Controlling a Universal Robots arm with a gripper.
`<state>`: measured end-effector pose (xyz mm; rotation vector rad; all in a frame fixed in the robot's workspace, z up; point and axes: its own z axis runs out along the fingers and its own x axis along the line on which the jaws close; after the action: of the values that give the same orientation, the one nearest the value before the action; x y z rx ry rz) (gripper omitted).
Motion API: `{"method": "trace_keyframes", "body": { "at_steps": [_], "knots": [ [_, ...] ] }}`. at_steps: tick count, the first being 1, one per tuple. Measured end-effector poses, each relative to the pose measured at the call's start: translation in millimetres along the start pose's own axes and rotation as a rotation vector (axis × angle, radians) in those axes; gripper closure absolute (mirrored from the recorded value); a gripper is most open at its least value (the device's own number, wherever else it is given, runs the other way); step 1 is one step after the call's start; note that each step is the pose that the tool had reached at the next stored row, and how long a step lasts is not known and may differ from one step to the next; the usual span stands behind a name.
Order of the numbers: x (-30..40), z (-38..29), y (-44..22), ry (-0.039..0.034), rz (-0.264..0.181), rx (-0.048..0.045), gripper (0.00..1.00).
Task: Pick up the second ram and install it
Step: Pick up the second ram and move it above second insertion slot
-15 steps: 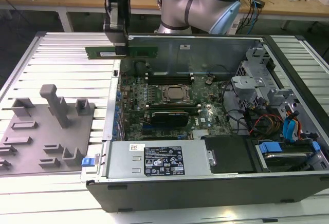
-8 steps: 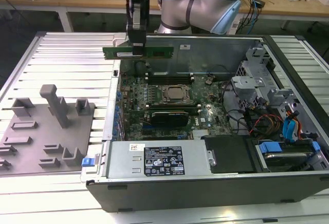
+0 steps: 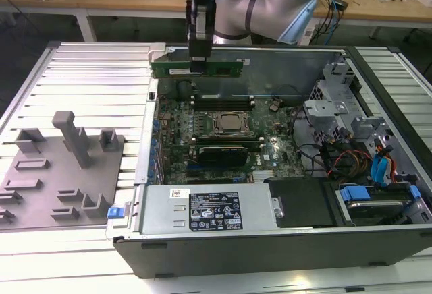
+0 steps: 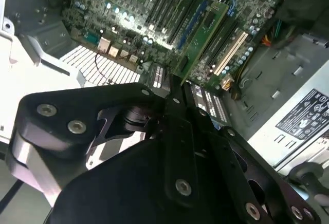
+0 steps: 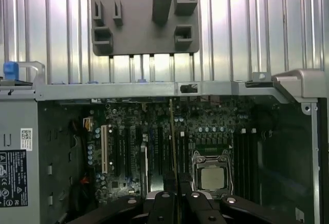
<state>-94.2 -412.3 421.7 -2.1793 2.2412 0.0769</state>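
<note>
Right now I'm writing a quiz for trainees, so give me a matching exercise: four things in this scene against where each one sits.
Things:
1 second ram
2 CPU socket
3 grey fixture tray
4 power supply

Places:
A outside the case, at the exterior view's left
B middle of the motherboard
C held in the gripper, above the case
D along the case's near wall

Pairs: 1-C, 2-B, 3-A, 4-D

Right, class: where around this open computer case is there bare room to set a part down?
Bare: the ribbed table beyond the gray fixture, and the strip to the right of the case. Crowded: the motherboard and cable bundle inside, with the pincer holding the second ram above.
</note>
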Motion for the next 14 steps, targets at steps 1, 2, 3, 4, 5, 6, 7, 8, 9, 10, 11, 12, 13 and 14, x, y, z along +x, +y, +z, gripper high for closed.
{"method": "trace_keyframes", "body": {
  "at_steps": [1,2,3,4,5,6,7,8,9,10,11,12,13,14],
  "knots": [
    [-0.7,0.2,-5.5,0.0000,0.000,-0.0002,0.86],
    [-1.2,0.3,-9.9,0.0001,0.000,-0.0003,0.86],
    [-1.6,0.5,-12.9,0.0001,0.000,-0.0003,0.86],
    [-1.9,0.7,-14.8,0.0001,0.000,-0.0003,0.86],
    [-2.3,0.8,-16.9,0.0001,0.000,-0.0004,0.86],
    [-2.6,1.0,-19.0,0.0000,0.000,-0.0004,0.86],
    [-2.9,1.1,-20.8,0.0000,0.000,-0.0004,0.86],
    [-3.5,1.4,-25.1,0.0000,0.000,-0.0004,0.86],
    [-3.9,1.6,-27.5,0.0000,0.000,-0.0004,0.86],
    [-4.1,1.8,-29.5,0.0000,0.000,-0.0004,0.86],
    [-4.6,2.0,-32.5,0.0001,0.000,-0.0005,0.86],
    [-5.3,2.3,-36.8,0.0000,0.000,-0.0005,0.86],
    [-5.9,2.5,-40.4,0.0000,0.000,-0.0005,0.86],
    [-6.4,2.7,-43.5,0.0001,0.000,-0.0005,0.86]
  ]
}}
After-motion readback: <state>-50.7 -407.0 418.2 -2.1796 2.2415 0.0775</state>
